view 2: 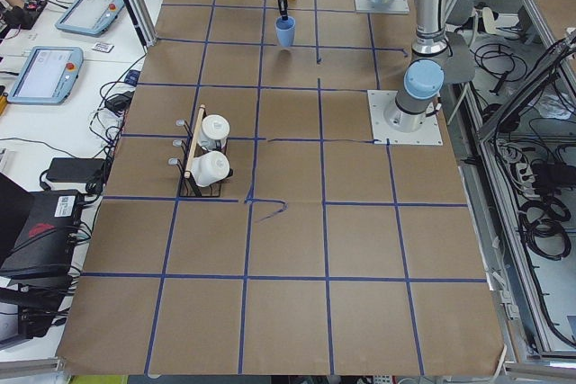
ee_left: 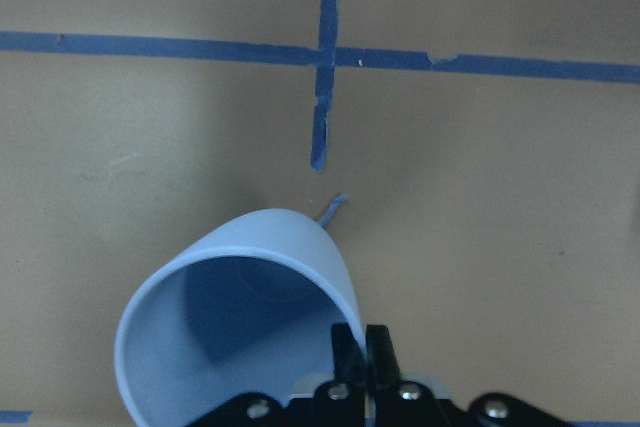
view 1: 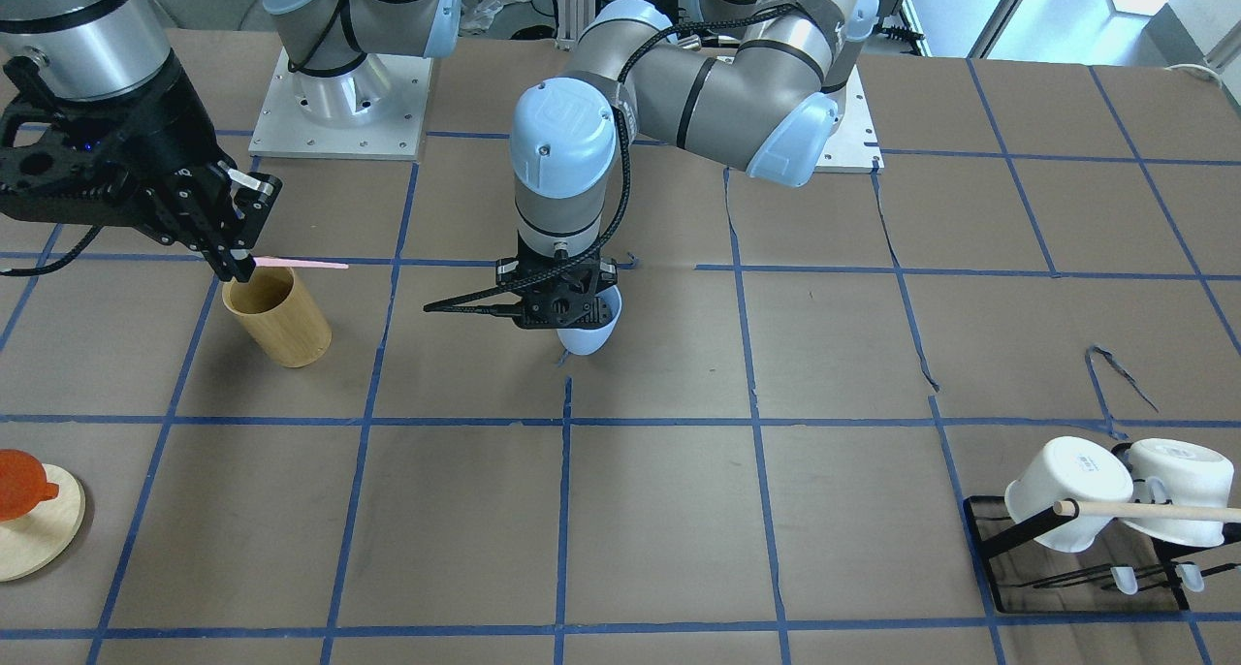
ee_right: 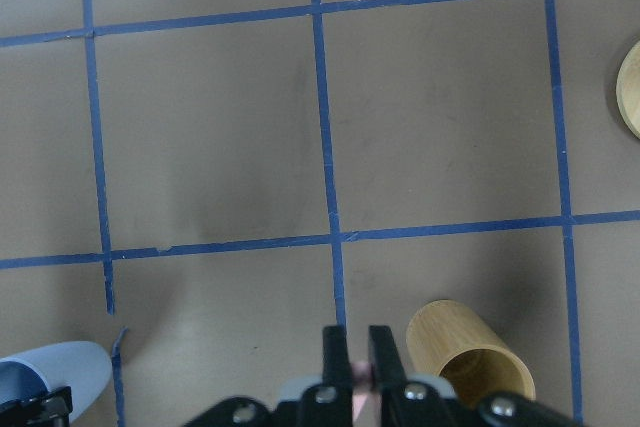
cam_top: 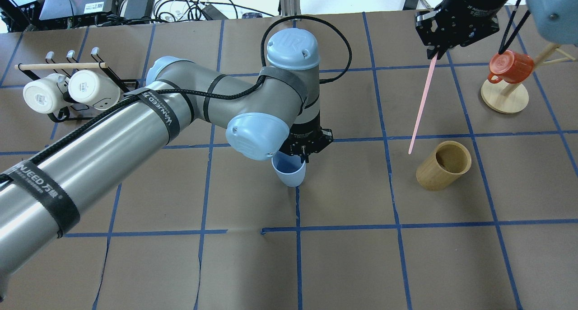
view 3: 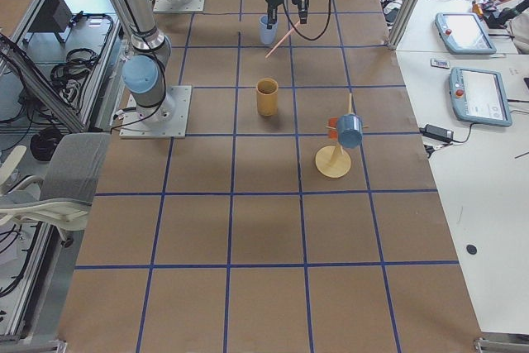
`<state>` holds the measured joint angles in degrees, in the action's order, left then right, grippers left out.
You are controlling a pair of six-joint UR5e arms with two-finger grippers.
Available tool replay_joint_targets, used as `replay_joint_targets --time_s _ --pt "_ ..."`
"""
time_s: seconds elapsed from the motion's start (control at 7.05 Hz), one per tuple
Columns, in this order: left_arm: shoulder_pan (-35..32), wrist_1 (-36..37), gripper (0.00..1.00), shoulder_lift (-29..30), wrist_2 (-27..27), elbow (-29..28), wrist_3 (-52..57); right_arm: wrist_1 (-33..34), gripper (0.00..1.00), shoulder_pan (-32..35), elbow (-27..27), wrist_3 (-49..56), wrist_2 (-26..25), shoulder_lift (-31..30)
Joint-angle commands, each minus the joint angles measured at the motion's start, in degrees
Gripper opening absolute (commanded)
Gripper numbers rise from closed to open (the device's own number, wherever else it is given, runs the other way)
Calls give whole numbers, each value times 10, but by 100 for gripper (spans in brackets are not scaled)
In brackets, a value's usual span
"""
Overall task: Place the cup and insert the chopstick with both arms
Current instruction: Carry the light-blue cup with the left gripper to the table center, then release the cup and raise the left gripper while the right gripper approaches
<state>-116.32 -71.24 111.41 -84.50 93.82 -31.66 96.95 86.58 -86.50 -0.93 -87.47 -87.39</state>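
Note:
The light blue cup (cam_top: 289, 171) is upright near the table's middle, held by its rim in my left gripper (cam_top: 303, 152), which is shut on it. It also shows in the front view (view 1: 589, 327) and in the left wrist view (ee_left: 245, 322), mouth open and empty. My right gripper (cam_top: 434, 52) is shut on the upper end of the pale pink chopstick (cam_top: 421, 106), which hangs slanted in the air towards the cup's side. In the front view the chopstick (view 1: 301, 264) sticks out from the right gripper (view 1: 238, 269) just above the bamboo cylinder.
A tan bamboo cylinder (cam_top: 444, 165) stands under the chopstick's lower end. An orange mug hangs on a wooden stand (cam_top: 504, 97) at the far right. A black rack (cam_top: 67, 86) with two white mugs and a wooden rod sits at the far left.

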Motion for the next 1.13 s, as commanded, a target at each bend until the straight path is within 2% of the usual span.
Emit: replay_joint_targets --time_s 0.0,0.14,0.71,0.85,0.99 --pt "-4 0 0 6 0 0 -19 0 0 0 0 1 0 -1" --pt "-4 0 99 6 -6 0 -16 -1 0 0 0 1 -1 0" --pt "5 -1 100 -1 -5 -8 -8 -1 0 0 -1 0 0 -1" --pt "24 -10 100 -12 -6 -19 30 0 0 0 -1 -3 1 0" --pt "52 -76 100 -32 -6 -51 73 2 0 0 -1 -4 0 -1"
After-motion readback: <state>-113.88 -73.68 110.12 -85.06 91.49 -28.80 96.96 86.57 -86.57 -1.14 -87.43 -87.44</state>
